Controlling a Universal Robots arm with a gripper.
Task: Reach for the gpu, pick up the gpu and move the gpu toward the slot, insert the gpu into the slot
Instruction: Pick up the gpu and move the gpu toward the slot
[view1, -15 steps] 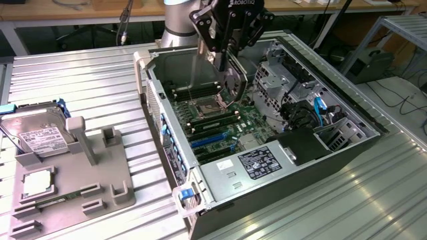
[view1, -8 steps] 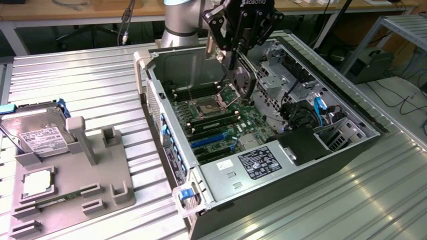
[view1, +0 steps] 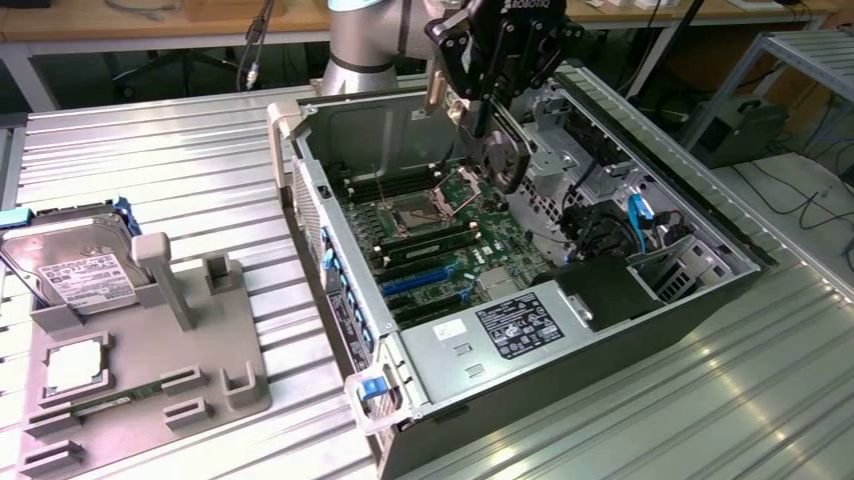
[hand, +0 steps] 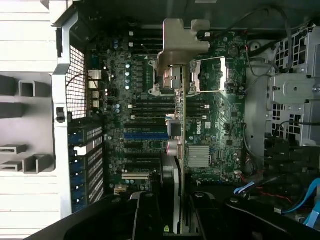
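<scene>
My gripper (view1: 489, 105) hangs over the open computer case (view1: 694, 300), shut on the gpu (view1: 507, 155). The dark card hangs on edge below the fingers, above the motherboard (view1: 441, 235). In the wrist view the gpu (hand: 182, 125) shows edge-on, running from between my fingers (hand: 146, 212) out to its silvery bracket (hand: 182, 42). The blue slot (view1: 420, 279) lies on the board, lower and nearer the case front than the card. In the wrist view this blue slot (hand: 145, 135) sits just beside the card's edge. The card is clear of the board.
A grey fixture (view1: 220, 375) on the exterior view's left carries a hard drive (view1: 80, 265) and a green memory stick (view1: 120, 400). Inside the case are the power supply (view1: 527, 325), blue cables (view1: 641, 215) and a drive cage (view1: 587, 150). The arm's base (view1: 360, 45) stands behind.
</scene>
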